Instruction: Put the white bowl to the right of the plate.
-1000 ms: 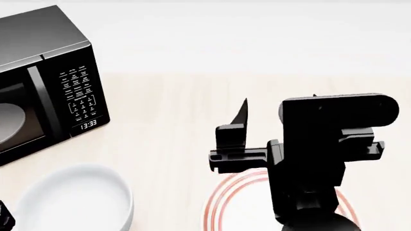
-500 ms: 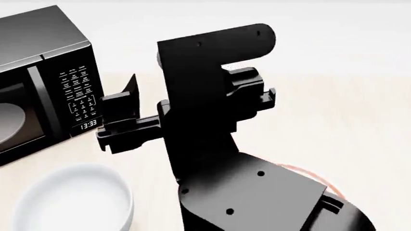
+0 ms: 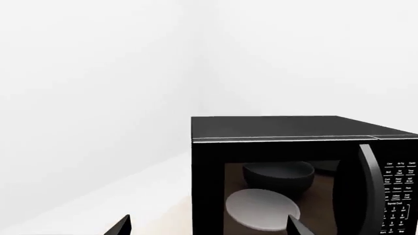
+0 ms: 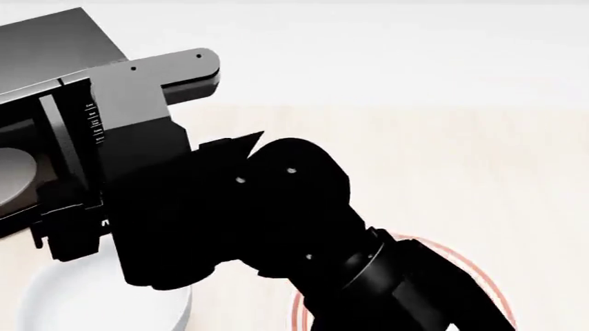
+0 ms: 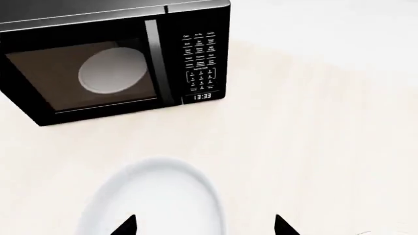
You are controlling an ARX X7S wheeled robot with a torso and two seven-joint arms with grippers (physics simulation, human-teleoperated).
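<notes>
white bowl (image 5: 153, 198): sitting on the light wood table (image 5: 313, 127), down at about 7 o'clock in the head view, partly hidden under the arm. Empty, upright, nothing touching it as far as I can see.

plate (image 4: 460, 272): only a sliver with the red-orange rings peeks out at roughly 5 o'clock in the head view, so it's off to the bowl's right, with the arm across it.

right gripper (image 5: 205, 226): hanging right over the bowl. The two dark fingertips (image 5: 125, 226) are spread wide, one over the bowl's near rim and the other over bare table beside it. Not holding anything.

right arm (image 4: 267, 214): big black mass cutting across the middle of the head view, reaching toward 9 o'clock.

left gripper (image 3: 209, 227): just two finger tips showing in its own camera, well apart, nothing between them. It's pointed at the microwave.

microwave (image 5: 117, 54): black, door closed, clock reads 13:33, at about 12 o'clock from the bowl. Pale disc (image 5: 112, 71) visible through the glass.
</notes>
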